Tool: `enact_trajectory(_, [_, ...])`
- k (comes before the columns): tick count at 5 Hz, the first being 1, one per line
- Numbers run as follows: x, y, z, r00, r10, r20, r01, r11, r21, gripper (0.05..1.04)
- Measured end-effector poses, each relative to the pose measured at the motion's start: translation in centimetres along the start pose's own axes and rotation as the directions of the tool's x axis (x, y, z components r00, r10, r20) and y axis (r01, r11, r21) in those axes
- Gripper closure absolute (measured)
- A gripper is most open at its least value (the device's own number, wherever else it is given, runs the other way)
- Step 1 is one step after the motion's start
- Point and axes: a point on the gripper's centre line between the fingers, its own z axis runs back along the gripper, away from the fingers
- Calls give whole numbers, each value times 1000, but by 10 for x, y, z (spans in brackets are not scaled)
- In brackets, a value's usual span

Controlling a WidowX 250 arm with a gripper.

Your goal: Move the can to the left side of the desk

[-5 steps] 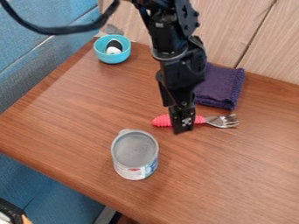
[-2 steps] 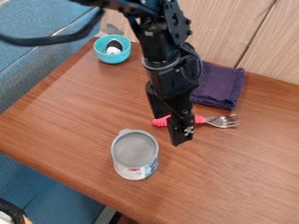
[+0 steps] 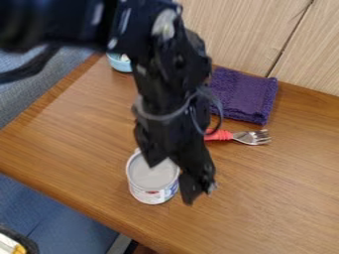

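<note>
The gripper [image 3: 171,181] hangs at the can in the camera view, open, with its two fingers spread. One finger overlaps the can's lid from above, and the other is at the can's right side. The grey-lidded can [image 3: 150,194] stands upright on the brown desk [image 3: 79,129], left of the middle and near the front edge. Part of its lid's upper right is hidden behind the gripper. Whether the fingers touch the can, I cannot tell.
A fork [image 3: 250,137] with a red handle lies right of the arm, its handle partly covered. Behind it is a folded purple cloth [image 3: 245,96]. A blue bowl [image 3: 120,63] sits at the back left, partly hidden by the arm.
The gripper has come forward and down to the can, and its fingers now show spread apart. The arm covers more of the bowl and fork handle. The can stands where it was.
</note>
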Motion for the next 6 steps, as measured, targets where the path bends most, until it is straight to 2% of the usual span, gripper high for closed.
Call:
enact_trajectory(2, [-43, -4, -11, 973, 202, -115, -199, 979, 37, 84])
enact_trajectory(3, [-61, 3, -26, 948, 288, -136, -283, 958, 52, 84])
enact_trajectory(4, [-73, 10, -41, 929, 351, -121, -346, 936, 63, 84])
enact_trajectory(5, [-71, 20, -56, 928, 357, -103, -353, 934, 60, 84])
enact_trajectory(6, [-58, 26, -62, 928, 365, -71, -363, 931, 33, 84])
